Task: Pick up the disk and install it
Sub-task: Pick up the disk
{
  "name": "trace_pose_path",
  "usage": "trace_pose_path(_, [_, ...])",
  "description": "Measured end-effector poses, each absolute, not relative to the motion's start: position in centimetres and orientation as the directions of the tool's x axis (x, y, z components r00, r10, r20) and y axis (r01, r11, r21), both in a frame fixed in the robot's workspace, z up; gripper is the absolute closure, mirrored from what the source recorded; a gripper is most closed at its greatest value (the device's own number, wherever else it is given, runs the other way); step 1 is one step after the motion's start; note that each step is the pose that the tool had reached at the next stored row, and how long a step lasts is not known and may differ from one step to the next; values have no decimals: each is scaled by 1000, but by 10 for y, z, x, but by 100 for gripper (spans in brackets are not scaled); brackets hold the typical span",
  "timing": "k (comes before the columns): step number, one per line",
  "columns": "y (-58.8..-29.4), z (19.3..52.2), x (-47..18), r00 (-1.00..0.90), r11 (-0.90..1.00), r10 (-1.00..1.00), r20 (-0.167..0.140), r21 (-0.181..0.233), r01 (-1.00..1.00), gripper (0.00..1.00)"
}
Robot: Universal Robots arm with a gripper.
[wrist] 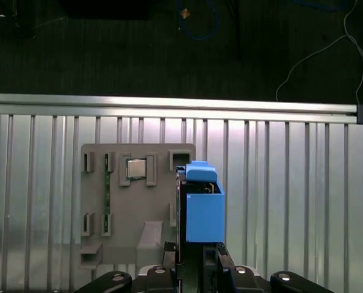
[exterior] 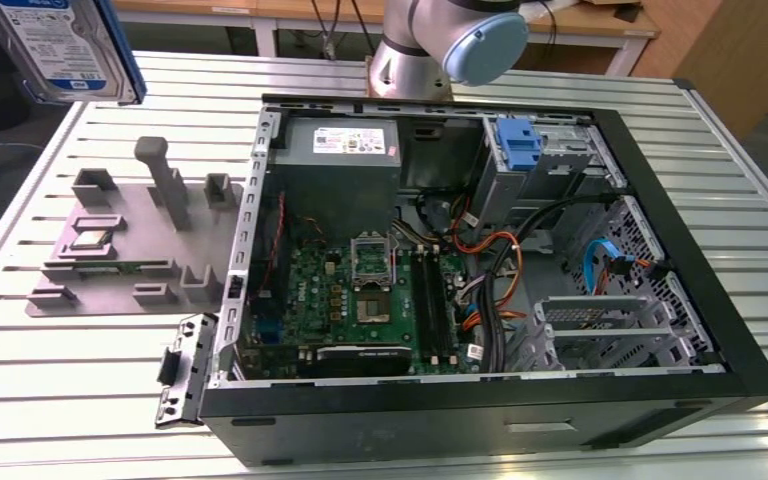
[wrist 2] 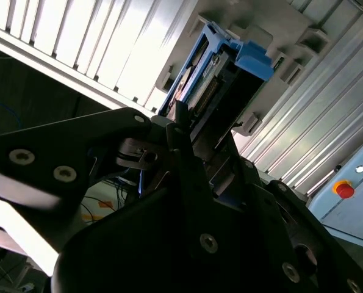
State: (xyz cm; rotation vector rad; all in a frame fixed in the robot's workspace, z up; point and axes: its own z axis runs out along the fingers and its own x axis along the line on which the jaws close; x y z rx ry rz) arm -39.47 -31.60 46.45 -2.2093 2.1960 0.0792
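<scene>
While hand (wrist: 196,251) grips disk (wrist: 204,210), poised high above table (wrist: 291,183)

Ribbed metal table (exterior: 37,350), wooden furniture (exterior: 738,50) behind it, dark floor (wrist: 108,55) beyond the table edge

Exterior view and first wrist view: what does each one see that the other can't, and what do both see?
From the exterior view you get the open computer case, the green board inside it and the robot arm. From the first wrist view you get the claw shut on the disk, and the dark floor. Both share the blue-framed disk, the grey holder plate and the slatted metal table.
</scene>
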Motion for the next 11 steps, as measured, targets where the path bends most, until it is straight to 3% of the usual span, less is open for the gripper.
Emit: trace_pose_path(11, [-324, 465, -395, 6, -7, -999, -54, 18, -1000, 65])
